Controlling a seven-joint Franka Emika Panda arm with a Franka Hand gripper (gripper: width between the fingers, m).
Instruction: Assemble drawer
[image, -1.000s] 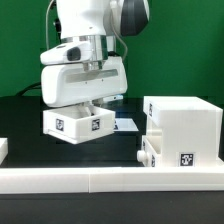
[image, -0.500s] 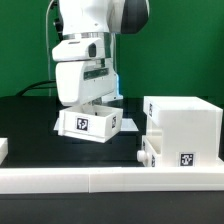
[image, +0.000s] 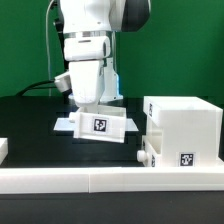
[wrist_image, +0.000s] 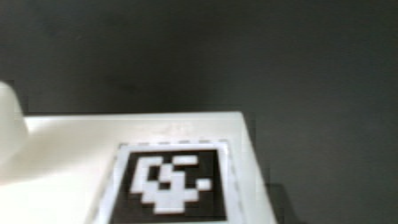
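Toward the middle of the black worktop the gripper (image: 96, 107), fingers apparently clamped on 1 small tray (image: 103, 126), carries it tilted beside the housing (image: 182, 135) at the front edge, so only 1 tray looks inserted so far and fitting remains.

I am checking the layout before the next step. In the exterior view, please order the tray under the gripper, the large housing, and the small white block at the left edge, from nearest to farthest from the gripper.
1. The tray, directly below the gripper.
2. The housing, on the exterior view's right.
3. The white block, at the far left edge.
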